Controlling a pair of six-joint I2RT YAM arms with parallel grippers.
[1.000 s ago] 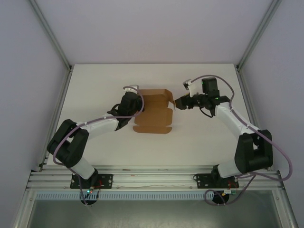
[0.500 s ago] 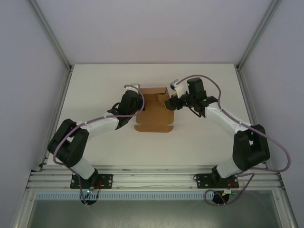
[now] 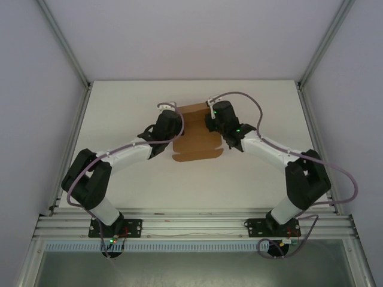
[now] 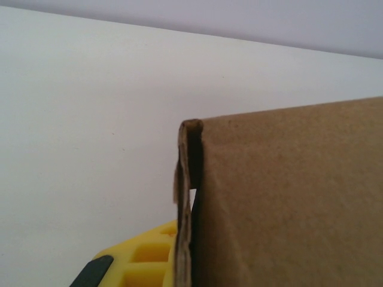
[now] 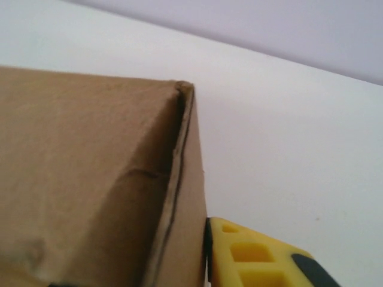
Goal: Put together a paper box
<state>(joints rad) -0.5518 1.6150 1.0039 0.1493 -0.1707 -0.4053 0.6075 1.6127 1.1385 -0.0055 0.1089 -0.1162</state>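
Paper box (image 3: 194,143): sits toward the far middle of the surface (image 3: 119,107), partly folded, with side walls raised and a flat panel reaching toward the near edge. Looks light, thin and springy, so likely to slide or tip under a one-sided push and to spring open once let go. Probably creases if pinched mid-panel. Best taken at the upright walls near their corners, from both sides at once, pressing along the scored folds rather than across them. From overhead: left gripper (image 3: 178,128) close against the left wall, right gripper (image 3: 212,122) at the far right corner, fingertips hidden under the wrists. From the left wrist: doubled wall edge (image 4: 187,197) standing upright, one yellow finger (image 4: 143,260) just outside it. From the right wrist: folded corner (image 5: 182,149) with a faint crease in the panel beside it, another yellow finger (image 5: 257,257) touching or just beside the wall's outer face. Cannot tell for the left arm whether the jaws stand apart or clamp the wall; the right jaws are still closing. Overall layout and the flat panel readable from overhead; wall thickness and fold quality readable from the wrists.
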